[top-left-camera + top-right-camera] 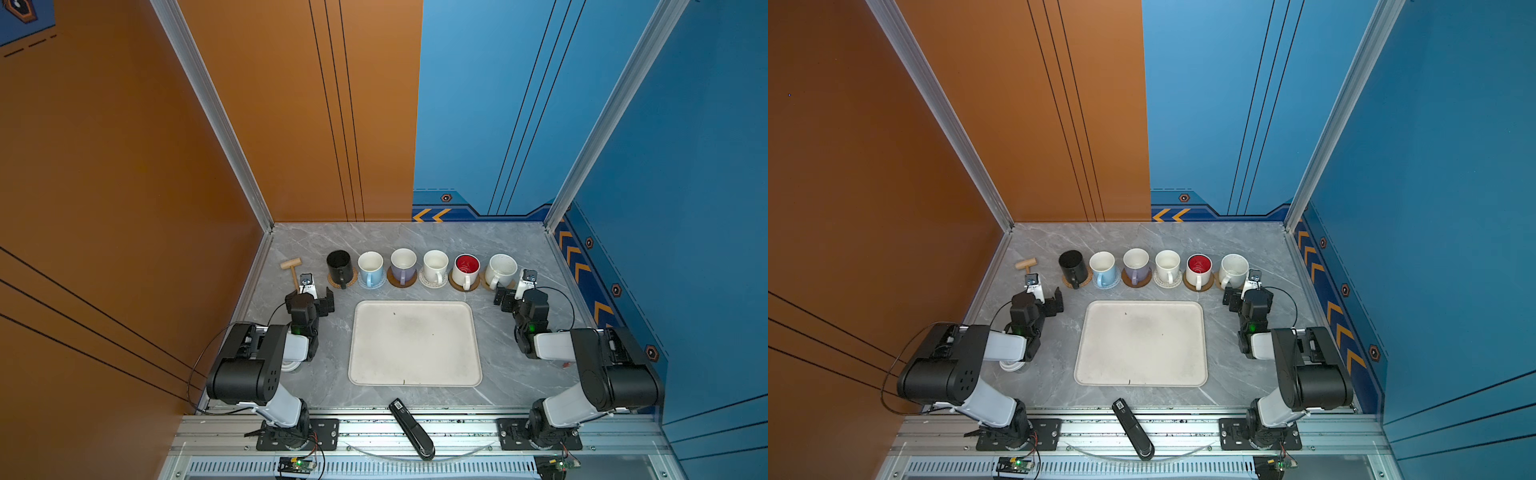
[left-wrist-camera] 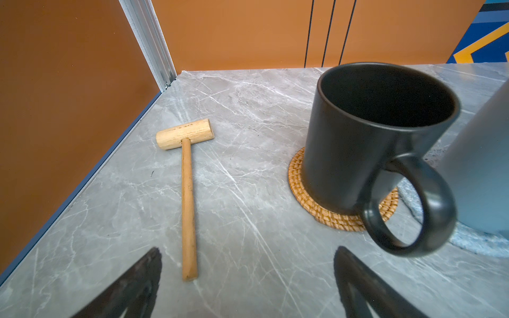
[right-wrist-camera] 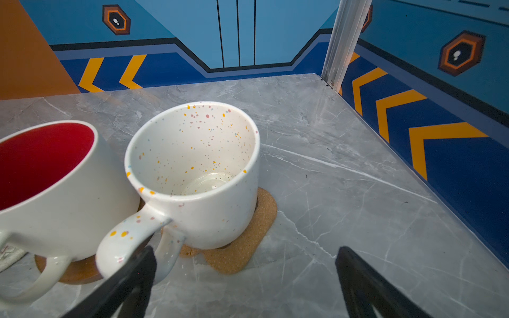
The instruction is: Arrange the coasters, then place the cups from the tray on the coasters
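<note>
Cups: six mugs stand upright in one row along the far part of the grey marble table (image 1: pixel 519 249), each on its own coaster, handles turned toward my arms.
Row order, from my left: black mug (image 1: pixel 338 264), light blue mug (image 1: pixel 370 268), lavender mug (image 1: pixel 403 264), plain white mug (image 1: pixel 435 266), white mug with red inside (image 1: pixel 466 269), speckled cream mug (image 1: pixel 502 270).
Coasters: a woven rattan disc (image 2: pixel 336 219) under the black mug; a grey crocheted round (image 2: pixel 473 239) under the light blue one; a brown disc (image 1: pixel 409 283) under the lavender one; a white crocheted round (image 1: pixel 424 280) under the plain white one; a second brown disc (image 3: pixel 80 271) under the red-lined one; a paw-shaped cork mat (image 3: pixel 248 242) under the speckled one.
Tray: the cream-white tray (image 1: pixel 415 345) lies in the middle of the table, on the near side of the row and between my two arms.
My left gripper (image 2: pixel 248 252): fingers spread wide, nothing between them. It sits low at the row's left end, just nearer than the black mug, whose handle reaches toward one of my fingers without touching it.
My right gripper (image 3: pixel 246 249): fingers equally wide apart and holding nothing. It sits at the row's right end, just beside the speckled mug. One finger overlaps that mug's handle in the wrist view; I cannot tell whether they touch.
Other things: a small wooden mallet (image 2: pixel 188 192) lies flat left of the black mug, its handle pointing toward my left gripper. A long black device (image 1: pixel 411 428) lies at the table's front edge.
</note>
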You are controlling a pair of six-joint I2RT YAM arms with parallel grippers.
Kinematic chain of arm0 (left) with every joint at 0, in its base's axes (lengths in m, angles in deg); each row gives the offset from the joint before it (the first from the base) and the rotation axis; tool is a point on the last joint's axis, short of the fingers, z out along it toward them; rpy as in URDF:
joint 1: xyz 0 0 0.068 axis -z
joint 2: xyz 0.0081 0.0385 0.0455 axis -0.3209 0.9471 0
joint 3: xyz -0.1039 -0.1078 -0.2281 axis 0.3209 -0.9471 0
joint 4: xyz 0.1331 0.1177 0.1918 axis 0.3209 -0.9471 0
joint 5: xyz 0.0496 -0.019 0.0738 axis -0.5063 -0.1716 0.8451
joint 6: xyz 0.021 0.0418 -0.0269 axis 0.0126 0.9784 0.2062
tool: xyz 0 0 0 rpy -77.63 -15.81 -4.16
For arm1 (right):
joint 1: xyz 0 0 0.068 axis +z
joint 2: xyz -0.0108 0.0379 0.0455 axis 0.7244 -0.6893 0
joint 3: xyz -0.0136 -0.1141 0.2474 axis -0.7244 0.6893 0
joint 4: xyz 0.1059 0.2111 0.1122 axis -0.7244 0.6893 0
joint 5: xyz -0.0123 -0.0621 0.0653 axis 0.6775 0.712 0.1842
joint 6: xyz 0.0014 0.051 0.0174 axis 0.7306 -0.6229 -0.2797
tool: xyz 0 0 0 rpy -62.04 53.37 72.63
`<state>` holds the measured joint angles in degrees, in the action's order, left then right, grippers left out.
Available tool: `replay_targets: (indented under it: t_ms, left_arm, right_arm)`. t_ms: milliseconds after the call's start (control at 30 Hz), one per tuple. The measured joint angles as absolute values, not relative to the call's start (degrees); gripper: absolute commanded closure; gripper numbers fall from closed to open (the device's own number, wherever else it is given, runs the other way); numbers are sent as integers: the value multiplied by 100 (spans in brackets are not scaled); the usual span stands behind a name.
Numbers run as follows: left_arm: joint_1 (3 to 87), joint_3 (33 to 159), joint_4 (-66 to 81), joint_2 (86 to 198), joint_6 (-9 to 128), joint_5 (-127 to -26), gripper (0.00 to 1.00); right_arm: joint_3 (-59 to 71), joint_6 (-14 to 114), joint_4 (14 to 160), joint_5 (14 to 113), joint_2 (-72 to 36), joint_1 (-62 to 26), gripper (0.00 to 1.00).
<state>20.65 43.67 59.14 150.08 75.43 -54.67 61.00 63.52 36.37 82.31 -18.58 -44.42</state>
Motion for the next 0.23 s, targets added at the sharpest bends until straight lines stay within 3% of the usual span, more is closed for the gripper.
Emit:
replay_targets:
  t_ms: [233]
  left_arm:
    - [2065, 4367, 5907, 15008, 7543, -5445, 2]
  right_arm:
    - [6100, 6352, 3635, 8231, -1858, -4444, 0]
